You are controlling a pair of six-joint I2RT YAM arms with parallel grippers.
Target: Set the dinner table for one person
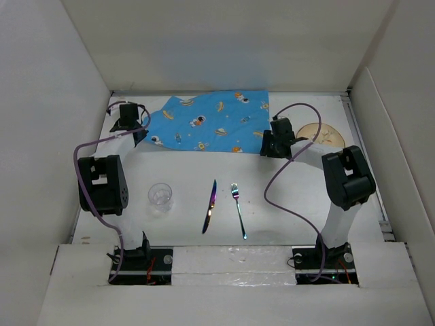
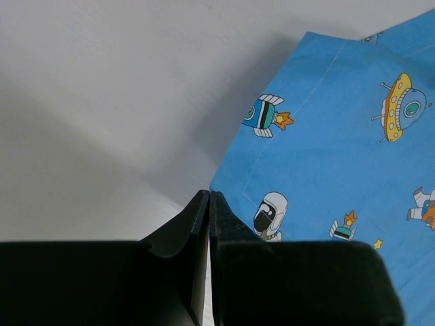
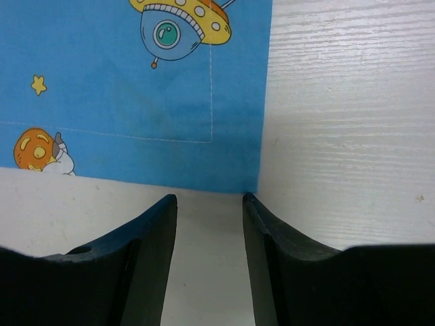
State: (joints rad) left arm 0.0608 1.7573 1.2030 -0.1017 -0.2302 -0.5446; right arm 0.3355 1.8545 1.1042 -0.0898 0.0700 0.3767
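The blue space-print placemat [image 1: 211, 122] lies askew at the back of the white dinner table [image 1: 285, 210]. My left gripper [image 1: 141, 138] is shut on the mat's near left corner; in the left wrist view the jaws [image 2: 209, 193] meet at that corner and the mat [image 2: 340, 156] casts a shadow as if lifted. My right gripper [image 1: 266, 151] is open just short of the mat's near right corner; in the right wrist view [image 3: 209, 198] the corner of the mat [image 3: 136, 102] sits right ahead of the fingertips, apart from them.
A clear glass [image 1: 160, 196], a knife [image 1: 210, 206] and a fork [image 1: 238, 209] lie in the near middle. A tan plate [image 1: 321, 132] sits at the back right, partly behind the right arm. White walls enclose the table on three sides.
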